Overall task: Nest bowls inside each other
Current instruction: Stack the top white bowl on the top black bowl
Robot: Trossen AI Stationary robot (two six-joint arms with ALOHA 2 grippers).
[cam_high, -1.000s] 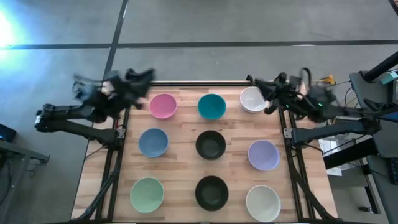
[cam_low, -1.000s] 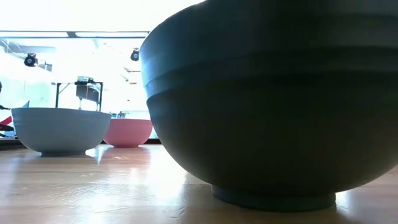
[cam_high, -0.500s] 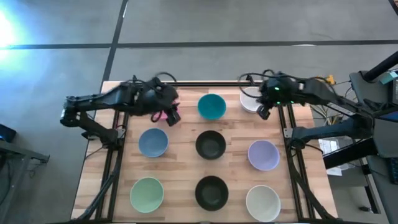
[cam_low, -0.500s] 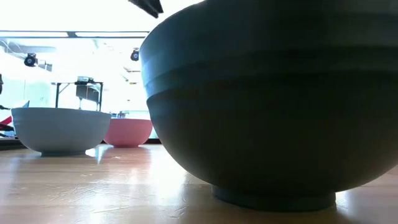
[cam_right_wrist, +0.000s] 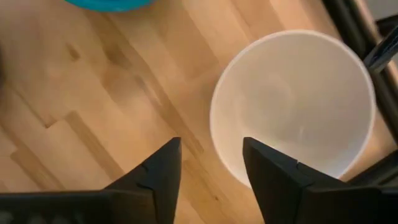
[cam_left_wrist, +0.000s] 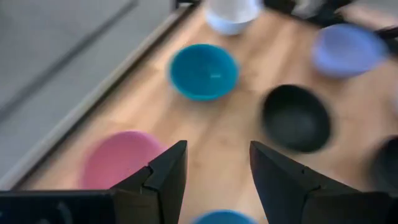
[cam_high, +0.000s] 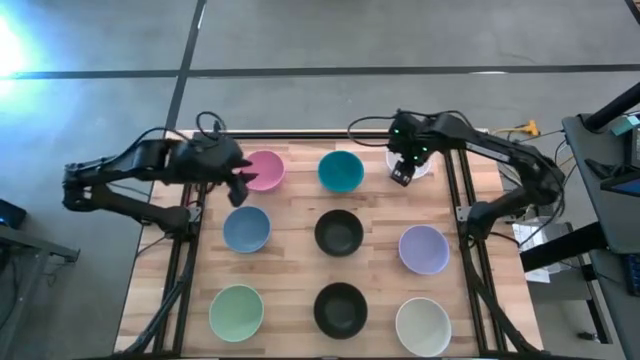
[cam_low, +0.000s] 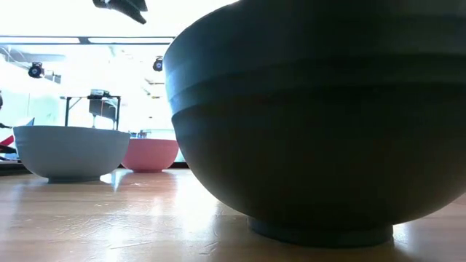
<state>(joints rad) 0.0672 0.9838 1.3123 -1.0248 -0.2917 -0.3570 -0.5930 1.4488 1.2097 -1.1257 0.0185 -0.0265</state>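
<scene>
Nine bowls stand upright on their bases in three rows on the wooden table [cam_high: 300,200]: pink [cam_high: 265,170], teal [cam_high: 340,171] and white [cam_high: 418,160] at the far edge; blue [cam_high: 246,229], black [cam_high: 339,232] and lavender [cam_high: 424,249] in the middle; pale green [cam_high: 236,311], black [cam_high: 340,309] and white [cam_high: 423,326] near. My left gripper [cam_high: 240,190] hangs open between the pink bowl [cam_left_wrist: 121,163] and the blue one. My right gripper [cam_right_wrist: 211,168] is open and points down above the left rim of the far white bowl [cam_right_wrist: 295,106], touching nothing.
Black frame rails [cam_high: 185,260] run along the table's left and right edges, where the arms are mounted. In the low view the near black bowl [cam_low: 313,124] fills most of the picture, with a pale bowl [cam_low: 71,151] and the pink bowl [cam_low: 149,154] behind.
My right gripper has swung from the table's far right edge toward the left and down, tipping to point down over the far white bowl's rim. My left gripper swung out over the pink bowl, then drew back toward the left and tipped downward. No bowl has moved.
</scene>
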